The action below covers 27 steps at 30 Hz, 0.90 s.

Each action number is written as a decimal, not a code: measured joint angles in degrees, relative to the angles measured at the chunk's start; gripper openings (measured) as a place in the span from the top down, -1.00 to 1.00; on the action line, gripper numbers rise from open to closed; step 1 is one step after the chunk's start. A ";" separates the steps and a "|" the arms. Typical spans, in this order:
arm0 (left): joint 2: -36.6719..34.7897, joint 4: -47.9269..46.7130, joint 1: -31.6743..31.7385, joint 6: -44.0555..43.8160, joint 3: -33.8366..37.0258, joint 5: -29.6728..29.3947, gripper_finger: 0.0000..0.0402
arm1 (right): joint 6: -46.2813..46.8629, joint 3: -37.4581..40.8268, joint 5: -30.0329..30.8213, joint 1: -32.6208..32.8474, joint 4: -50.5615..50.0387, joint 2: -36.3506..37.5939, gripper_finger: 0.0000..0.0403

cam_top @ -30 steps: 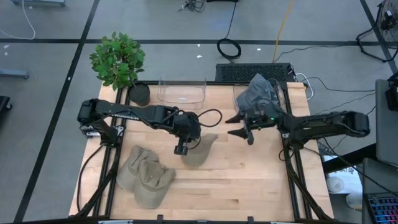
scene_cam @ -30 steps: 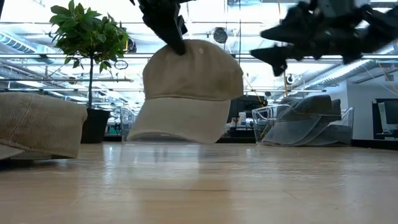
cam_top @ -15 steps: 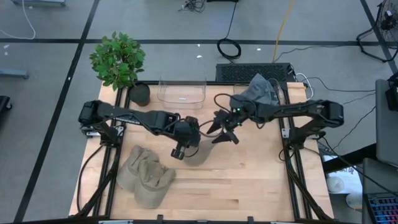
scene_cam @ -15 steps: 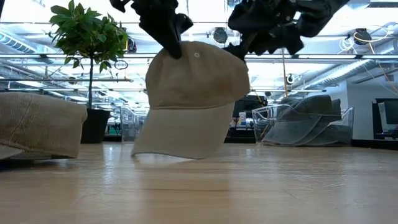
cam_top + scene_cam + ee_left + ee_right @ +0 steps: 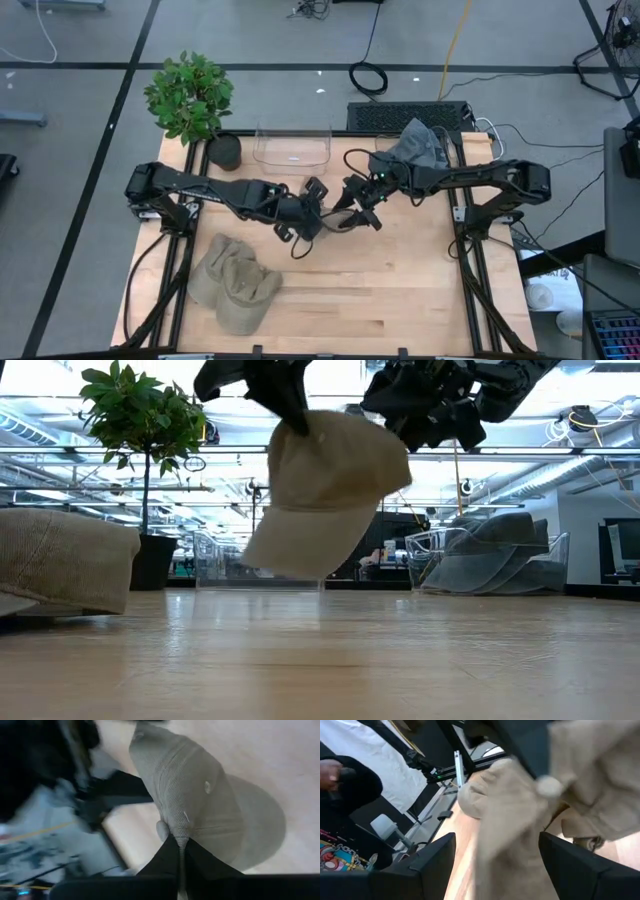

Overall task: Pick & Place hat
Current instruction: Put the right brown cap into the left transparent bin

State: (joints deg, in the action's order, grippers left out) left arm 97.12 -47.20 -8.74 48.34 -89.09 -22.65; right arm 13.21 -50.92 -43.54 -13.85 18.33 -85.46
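Note:
A tan cap (image 5: pixel 325 490) hangs over the middle of the table, held by my left gripper (image 5: pixel 288 405), which is shut on its crown. The left wrist view shows the crown (image 5: pixel 190 790) and the brim (image 5: pixel 260 830) beyond the shut fingers. My right gripper (image 5: pixel 432 415) comes in from the table's right, open, at the cap's other side. In the right wrist view its two dark fingers (image 5: pixel 432 862) stand wide apart with tan cloth (image 5: pixel 512 835) between them. From above, both grippers (image 5: pixel 300 222) (image 5: pixel 352 212) meet mid-table and cover most of the cap. My left gripper pinches a raised fold of the crown's cloth (image 5: pixel 181 831) between its two shut fingers, off to one side of the crown's top. The fingers slant down from above. The cap hangs below them, tilted, brim lowest, clear of the table. Whether my right gripper touches the cap I cannot tell.
A pile of tan caps (image 5: pixel 235 285) lies at the near left. Two clear bins stand at the far edge, one (image 5: pixel 292 148) bare inside, the other holding grey caps (image 5: pixel 415 150). A potted plant (image 5: pixel 188 95) stands at the far left corner.
My left gripper has rolled its wrist and risen a little. The cap has tipped, swung toward the table's right and come up from the table. My right gripper has moved toward the table's left, up to the cap, then kept still there.

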 joint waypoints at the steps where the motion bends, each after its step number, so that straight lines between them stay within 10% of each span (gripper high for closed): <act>1: 0.00 0.73 -0.25 1.26 -0.51 -1.22 0.96 | 0.02 0.02 0.02 -0.21 -0.12 -0.03 -0.36; 27: 4.72 7.49 -1.19 12.90 -3.16 -5.79 0.96 | 9.75 0.09 -6.60 -0.72 5.83 -0.03 -0.33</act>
State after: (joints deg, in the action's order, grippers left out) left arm 101.84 -39.71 -9.93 61.25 -92.25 -28.44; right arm 22.97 -50.82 -50.14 -14.57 24.16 -85.49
